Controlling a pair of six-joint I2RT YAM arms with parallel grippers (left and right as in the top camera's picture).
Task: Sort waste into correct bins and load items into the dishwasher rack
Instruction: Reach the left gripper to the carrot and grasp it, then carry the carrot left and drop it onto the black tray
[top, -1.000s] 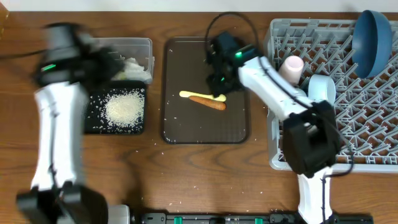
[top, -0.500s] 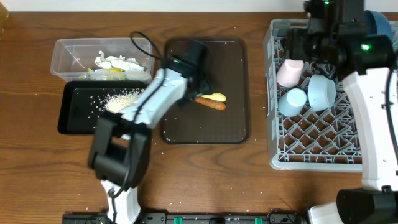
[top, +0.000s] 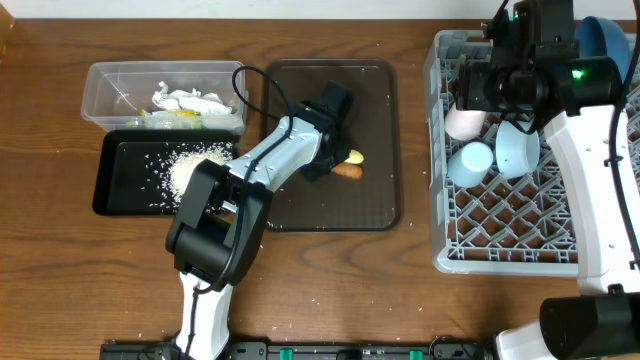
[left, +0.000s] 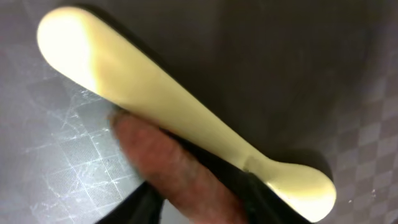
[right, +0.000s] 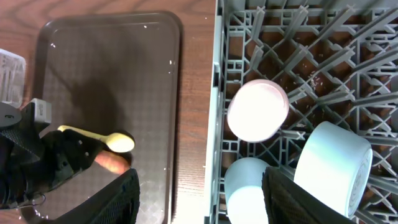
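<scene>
The orange-brown food piece (top: 348, 170) lies on the brown serving tray (top: 370, 205), beside the pale yellow spoon (top: 355, 157). My left gripper (top: 335, 165) is down on the tray. In the left wrist view its jaws (left: 193, 205) are closing on either side of the food piece (left: 168, 168), with the spoon (left: 161, 106) just beyond. My right gripper (top: 482, 90) is open and empty above the left edge of the grey rack (top: 520, 235). In the right wrist view its fingers (right: 199, 199) frame the pink cup (right: 257, 111) and pale blue cup (right: 245, 183).
The clear tub (top: 105, 90) holds paper scraps and a yellow-green wrapper. The black tray (top: 120, 185) in front of it holds rice (top: 190, 165). The rack also holds a pale bowl (top: 518, 148) and the dark blue plate (top: 605, 35). Stray rice grains lie on the table (top: 150, 335).
My left arm swung from the bins to the brown tray and came down onto the food piece. My right arm left the tray and now hangs over the rack.
</scene>
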